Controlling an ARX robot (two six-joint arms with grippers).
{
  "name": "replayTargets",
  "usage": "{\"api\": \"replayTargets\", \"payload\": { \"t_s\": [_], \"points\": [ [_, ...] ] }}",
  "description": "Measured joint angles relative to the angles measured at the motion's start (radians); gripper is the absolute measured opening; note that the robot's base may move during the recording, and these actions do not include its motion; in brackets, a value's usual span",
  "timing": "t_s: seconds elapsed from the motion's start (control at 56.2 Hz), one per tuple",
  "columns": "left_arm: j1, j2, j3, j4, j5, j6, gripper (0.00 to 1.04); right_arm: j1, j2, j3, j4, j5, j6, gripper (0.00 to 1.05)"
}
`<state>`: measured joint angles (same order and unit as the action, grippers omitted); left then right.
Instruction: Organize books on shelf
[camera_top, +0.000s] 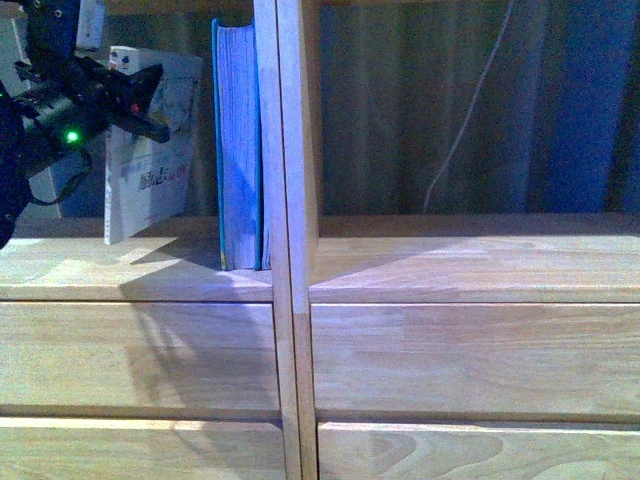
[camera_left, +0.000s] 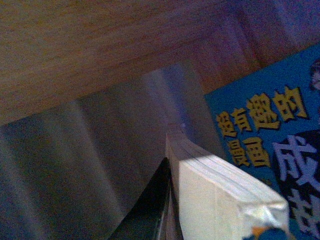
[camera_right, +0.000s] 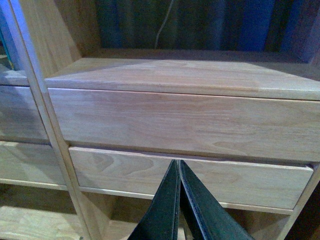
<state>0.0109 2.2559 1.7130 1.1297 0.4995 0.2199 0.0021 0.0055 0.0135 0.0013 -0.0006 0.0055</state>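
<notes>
Nearest, the right claw (camera_right: 178, 200) is hanging low before the plain drawer fronts (camera_right: 190, 120) of the light natural-wood bookcase (camera_top: 450, 270), its black fingers pressing together on nothing. Further in, the left claw (camera_top: 148, 100) is clamping the top of the thin white paperback with Chinese characters (camera_top: 150, 175), which is standing slightly tilted in the compartment left of the double central upright (camera_top: 288, 200). Beside it, the thick teal-covered book (camera_top: 238, 150) is standing upright, touching that post. Farthest back, a white cable (camera_top: 470, 120) is dangling behind the right compartment.
</notes>
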Motion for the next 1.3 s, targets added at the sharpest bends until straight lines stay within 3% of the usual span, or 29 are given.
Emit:
{"api": "replayTargets", "payload": {
  "t_s": [0.089,0.694,1.157,1.3],
  "points": [
    [-0.023,0.021,0.011,0.0,-0.002,-0.006,0.17,0.0,0.0,0.0,0.0,0.0,-0.001,0.04],
    [-0.068,0.114,0.111,-0.031,-0.053,-0.01,0.17,0.0,0.0,0.0,0.0,0.0,-0.001,0.99],
    [-0.1,0.159,0.193,-0.08,-0.164,-0.069,0.17,0.0,0.0,0.0,0.0,0.0,-0.001,0.98],
    [-0.117,0.159,0.194,-0.1,-0.17,-0.086,0.4,0.0,0.0,0.0,0.0,0.0,-0.001,0.98]
  ]
}}
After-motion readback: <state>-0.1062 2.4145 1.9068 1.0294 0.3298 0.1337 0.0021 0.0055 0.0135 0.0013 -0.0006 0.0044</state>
